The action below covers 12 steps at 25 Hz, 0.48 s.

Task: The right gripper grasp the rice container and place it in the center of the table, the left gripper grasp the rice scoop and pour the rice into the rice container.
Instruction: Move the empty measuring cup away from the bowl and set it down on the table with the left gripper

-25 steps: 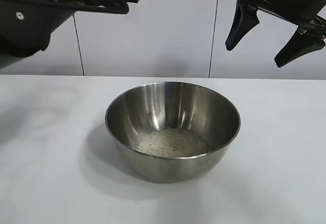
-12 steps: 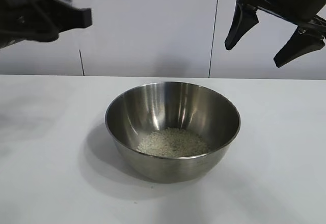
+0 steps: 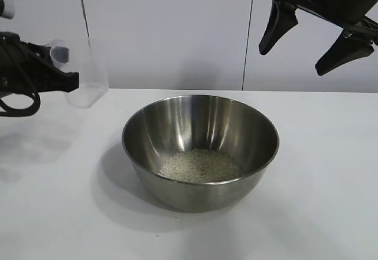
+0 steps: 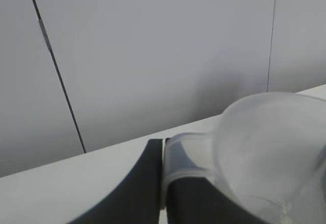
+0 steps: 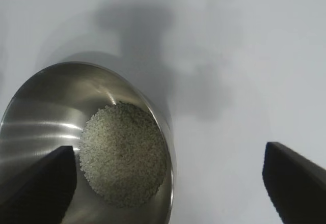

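Poured and all but done: small heap of white rice [image 3: 201, 165] inside large shiny steel bowl [image 3: 200, 151] mid-bench [image 3: 331, 171], emptied clear plastic scoop [image 3: 85, 74] clenched in black left hand [image 3: 66, 81] at nine o'clock, black right hand [image 3: 301, 50] released at two o'clock.

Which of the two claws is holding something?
The left gripper, at the exterior view's left, is shut on the rice scoop. The right gripper, high at right, hangs open, empty.
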Each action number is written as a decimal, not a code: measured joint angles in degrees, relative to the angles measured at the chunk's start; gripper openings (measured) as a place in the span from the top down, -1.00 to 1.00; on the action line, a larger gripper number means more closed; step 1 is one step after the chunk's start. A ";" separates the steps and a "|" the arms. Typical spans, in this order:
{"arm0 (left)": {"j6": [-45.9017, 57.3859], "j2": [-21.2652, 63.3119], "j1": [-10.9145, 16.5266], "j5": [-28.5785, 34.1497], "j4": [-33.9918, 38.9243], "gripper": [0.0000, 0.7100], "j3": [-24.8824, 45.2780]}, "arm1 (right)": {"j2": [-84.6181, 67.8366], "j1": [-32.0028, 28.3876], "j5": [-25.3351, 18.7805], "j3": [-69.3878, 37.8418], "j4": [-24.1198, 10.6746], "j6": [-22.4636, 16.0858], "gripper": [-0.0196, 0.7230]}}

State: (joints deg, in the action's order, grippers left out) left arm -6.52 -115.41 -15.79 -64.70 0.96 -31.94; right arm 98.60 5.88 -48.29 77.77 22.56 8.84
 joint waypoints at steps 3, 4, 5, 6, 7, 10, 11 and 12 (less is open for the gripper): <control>0.00 -1.39 0.00 -0.11 -2.59 0.99 -0.61 | 0.00 0.00 0.00 0.00 0.06 0.00 -0.89; 0.00 -2.09 0.00 -0.18 -2.94 0.99 -1.02 | 0.00 0.00 0.00 0.00 0.14 0.00 -0.89; 0.00 -2.88 0.00 -0.24 -3.21 0.99 -1.38 | 0.00 0.00 0.00 0.00 0.19 0.00 -0.89; 0.00 -3.63 0.00 -0.24 -3.25 0.99 -1.83 | 0.00 0.00 0.00 0.00 0.19 0.00 -0.89; 0.00 -4.49 0.00 -0.24 -3.25 0.99 -2.26 | 0.00 0.00 0.00 0.00 0.20 0.00 -0.89; 0.00 -5.84 0.00 -0.24 -3.37 0.99 -2.81 | 0.00 0.00 0.00 0.00 0.20 0.00 -0.89; 0.00 -5.90 0.00 -0.24 -3.37 0.99 -2.87 | 0.00 0.00 0.00 0.00 0.20 0.00 -0.89; 0.00 -5.90 0.00 -0.24 -3.42 0.99 -2.87 | 0.00 0.00 0.00 0.00 0.25 0.00 -0.89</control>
State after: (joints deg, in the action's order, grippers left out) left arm -6.53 -121.31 -15.79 -64.94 -2.46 -34.81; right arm 98.60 5.88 -48.29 77.77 22.81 8.84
